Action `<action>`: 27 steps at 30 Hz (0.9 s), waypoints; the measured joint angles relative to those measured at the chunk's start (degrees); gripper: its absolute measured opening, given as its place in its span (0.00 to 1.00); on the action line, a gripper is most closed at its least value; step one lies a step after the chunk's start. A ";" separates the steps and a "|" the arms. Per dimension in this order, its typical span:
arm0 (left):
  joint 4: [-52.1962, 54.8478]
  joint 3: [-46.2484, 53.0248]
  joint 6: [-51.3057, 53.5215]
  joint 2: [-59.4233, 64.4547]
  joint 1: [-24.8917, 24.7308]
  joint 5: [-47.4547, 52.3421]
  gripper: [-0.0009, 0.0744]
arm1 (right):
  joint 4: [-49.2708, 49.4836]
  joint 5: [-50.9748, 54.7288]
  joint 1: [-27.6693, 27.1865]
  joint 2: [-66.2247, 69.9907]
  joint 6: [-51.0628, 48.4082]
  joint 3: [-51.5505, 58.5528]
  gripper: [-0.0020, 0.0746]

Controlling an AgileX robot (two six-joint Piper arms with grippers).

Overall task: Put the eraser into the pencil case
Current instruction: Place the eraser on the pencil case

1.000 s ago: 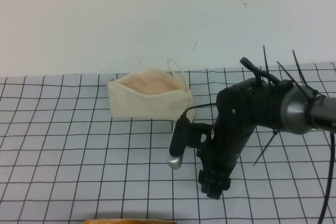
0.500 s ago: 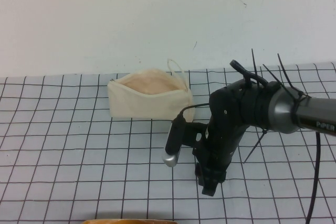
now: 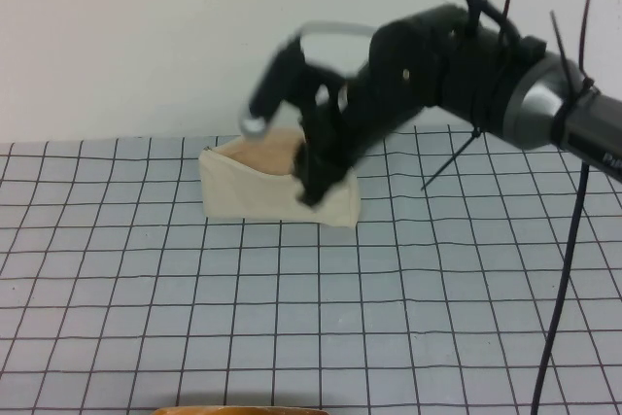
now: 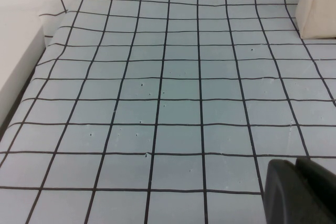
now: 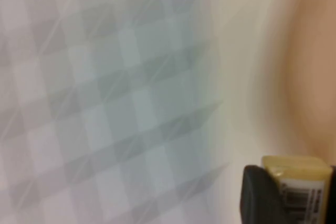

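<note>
The pencil case [image 3: 255, 193] is a cream-white pouch at the back of the grid mat, its mouth open and showing pinkish lining. My right gripper [image 3: 311, 187] reaches in from the right and hangs over the pouch's right half. In the right wrist view the right gripper [image 5: 297, 195] is shut on the eraser [image 5: 293, 167], a cream-yellow block with a barcode label, with the pouch's cream fabric [image 5: 247, 77] and pink lining right beneath. The eraser is hidden in the high view. My left gripper [image 4: 300, 192] is shut and empty low over the mat, far from the pouch corner [image 4: 317, 6].
A grid mat [image 3: 194, 298] covers the table, with a white wall behind it. The mat's far edge and a side ledge [image 4: 21, 72] show in the left wrist view. A tan object [image 3: 238, 409] peeks in at the front edge. A black cable [image 3: 569, 269] hangs at the right.
My right arm has lifted from the mat's front middle and swung back and left, and it is now over the pencil case. The pouch has not moved.
</note>
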 joint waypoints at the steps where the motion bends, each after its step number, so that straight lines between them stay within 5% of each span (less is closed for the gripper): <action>1: 0.00 0.00 0.00 0.00 0.00 0.00 0.01 | 0.03 -3.62 0.00 0.14 0.94 -1.33 0.30; 7: 0.00 0.00 0.00 0.00 0.00 0.00 0.01 | 0.14 -21.90 0.00 3.15 5.28 -3.50 0.30; 12: 0.00 0.00 0.00 0.00 0.00 0.00 0.01 | 0.26 -24.74 -0.19 8.08 6.69 -3.50 0.31; 18: 0.00 0.00 0.00 0.00 0.00 0.00 0.01 | 0.51 -24.97 -0.22 9.88 7.74 -3.50 0.58; 21: 0.00 0.00 0.00 0.00 0.00 0.00 0.01 | 0.51 -24.89 -0.22 8.78 7.90 -3.50 0.63; 24: 0.00 0.00 0.00 0.00 0.00 0.00 0.01 | 0.60 -21.63 -0.22 5.55 8.03 -3.50 0.59; 27: 0.00 0.00 0.00 0.00 0.00 0.00 0.01 | 0.60 -16.71 -0.22 -0.24 8.27 -3.50 0.41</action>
